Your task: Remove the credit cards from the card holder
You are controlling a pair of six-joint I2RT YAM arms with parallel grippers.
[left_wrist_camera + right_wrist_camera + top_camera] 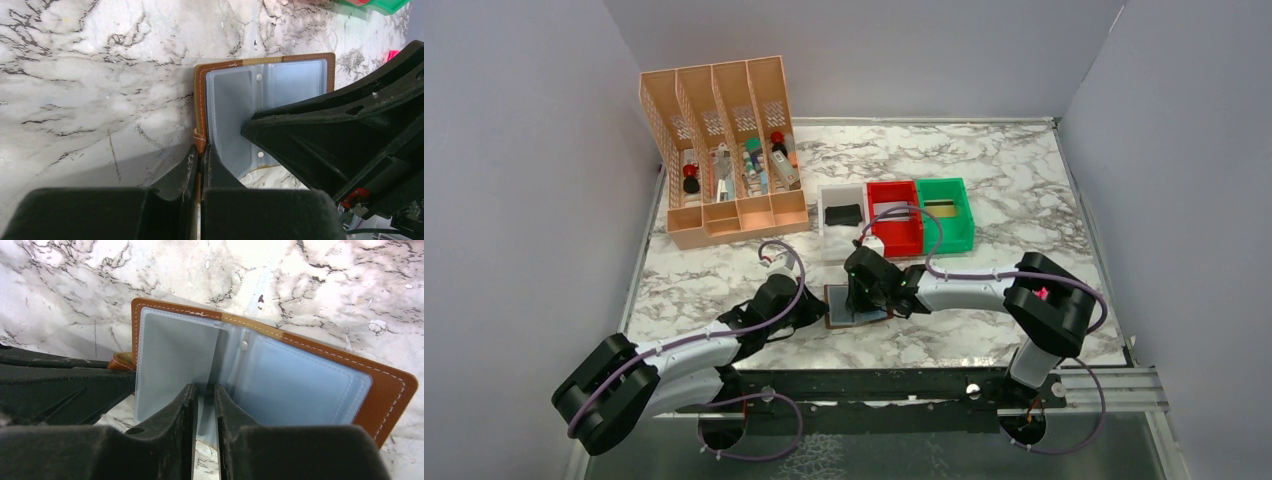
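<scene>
The card holder point(856, 306) lies open on the table point(984, 180), low in the top view, near 6 o'clock, between the two arms.

The left arm bends out to 8 o'clock, then reaches up toward 2 o'clock. The left gripper point(201, 159) sits at the holder's 9 o'clock edge. Its fingers are pressed together on the brown rim there.

The right arm rises from 4 o'clock, bends at the elbow, and stretches toward 9 o'clock. The right gripper point(205, 395) points down over the middle of the holder. Its fingers point(182, 407) stand a little apart, with one thin grey leaf point(216, 355) standing up between them. I cannot tell if they pinch it, or if the leaf is a sleeve or a card.

The clear sleeves point(300, 380) look shiny and blue-grey. It is hard to see whether cards sit inside them. In the top view the right gripper covers most of the holder. In the left wrist view the right arm hides the holder's 3 o'clock side.
</scene>
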